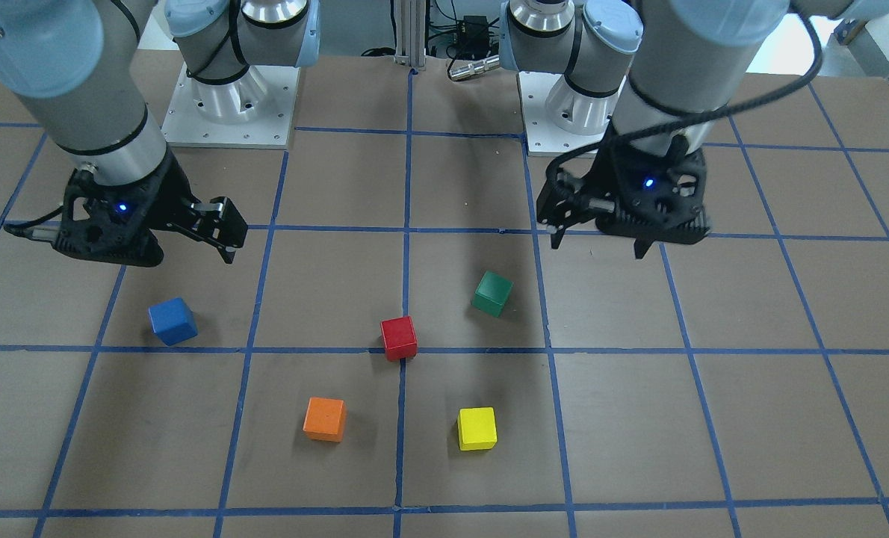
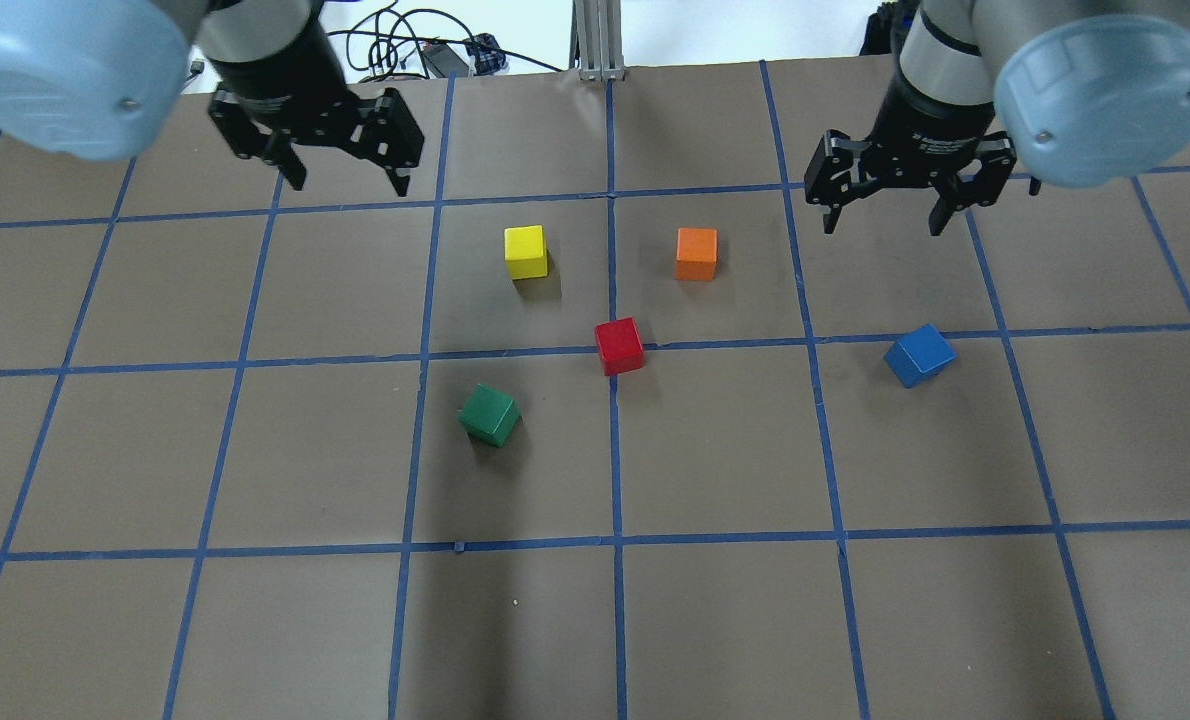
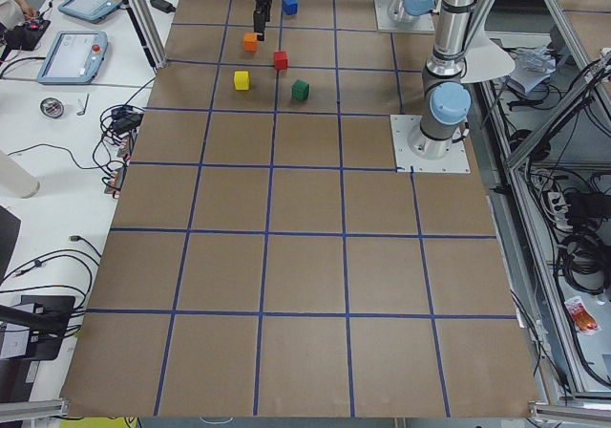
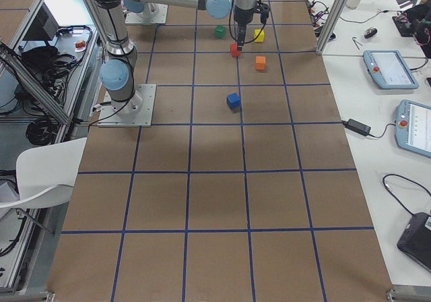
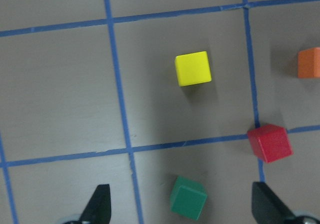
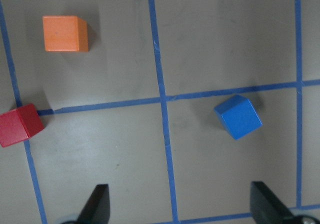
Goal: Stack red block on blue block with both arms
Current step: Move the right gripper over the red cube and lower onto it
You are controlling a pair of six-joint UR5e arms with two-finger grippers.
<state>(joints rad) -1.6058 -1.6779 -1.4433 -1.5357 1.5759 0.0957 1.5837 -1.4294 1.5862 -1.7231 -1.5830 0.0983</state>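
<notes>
The red block sits on a blue tape line at the table's middle; it also shows in the front view and in both wrist views. The blue block lies apart on the robot's right. My left gripper is open and empty, above the table left of the red block. My right gripper is open and empty, above the table just beyond the blue block.
A green cube, a yellow cube and an orange cube stand around the red block. The arm base plates are at the robot's edge of the brown, blue-taped table.
</notes>
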